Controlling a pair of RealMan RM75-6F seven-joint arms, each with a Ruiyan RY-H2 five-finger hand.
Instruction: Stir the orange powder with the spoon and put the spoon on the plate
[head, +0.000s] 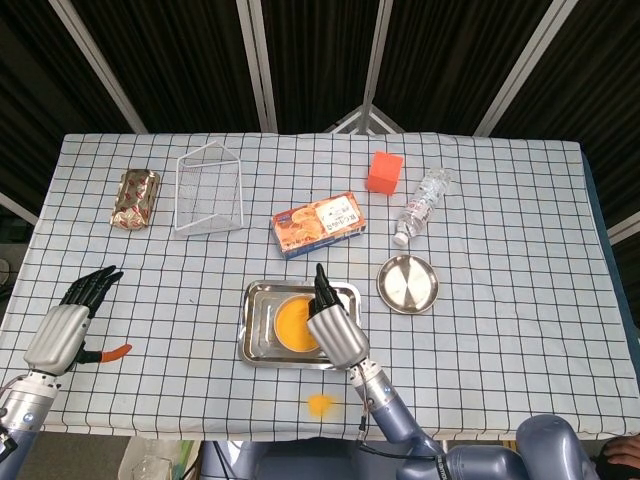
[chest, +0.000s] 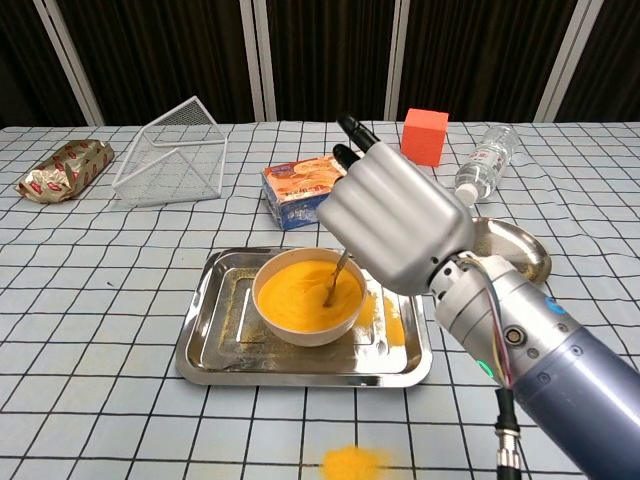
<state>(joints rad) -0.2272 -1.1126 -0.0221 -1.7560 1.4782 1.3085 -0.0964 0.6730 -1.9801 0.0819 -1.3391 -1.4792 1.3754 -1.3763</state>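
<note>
Chest view shows the right hand (chest: 395, 225) fingers holding the spoon (chest: 334, 280) in orange powder (chest: 305, 295) — head view hides it.

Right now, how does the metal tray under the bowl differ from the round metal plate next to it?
The tray is rectangular and the plate is round. The tray holds the bowl of orange powder, while nothing lies on the plate. Spilled powder dusts the tray's floor; the plate looks clean. The tray sits in front of the robot and the plate lies off to its right. Both are shiny bare metal on the checked cloth.
</note>
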